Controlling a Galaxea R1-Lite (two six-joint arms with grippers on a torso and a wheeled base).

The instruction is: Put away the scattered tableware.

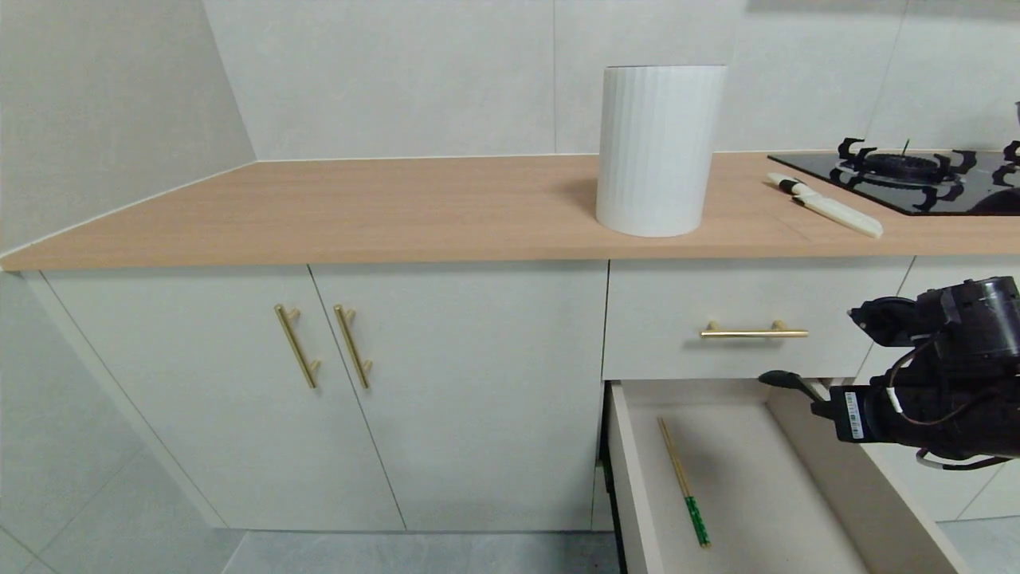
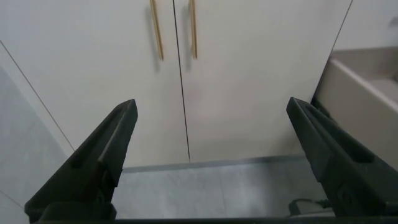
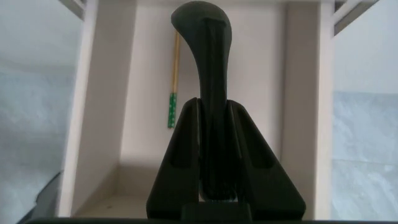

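Note:
A pair of wooden chopsticks (image 1: 684, 482) with green ends lies on the floor of the open drawer (image 1: 629, 470), below the counter on the right. My right gripper (image 1: 825, 402) hangs over the drawer's right side, shut on a slim black utensil (image 1: 785, 381) that points over the drawer. From the right wrist, the black utensil (image 3: 208, 56) sticks out of the right gripper (image 3: 213, 109), with the chopsticks (image 3: 173, 81) and the drawer (image 3: 93, 93) beneath. A white knife (image 1: 829, 206) lies on the counter beside the stove. My left gripper (image 2: 211, 109) is open and empty, low before the cabinet doors (image 2: 180, 74).
A tall white ribbed canister (image 1: 657, 151) stands on the wooden counter (image 1: 398, 207). A black gas stove (image 1: 908, 175) sits at the far right. Above the open drawer is a shut drawer with a gold handle (image 1: 753, 332). Two shut cabinet doors (image 1: 319, 383) are at the left.

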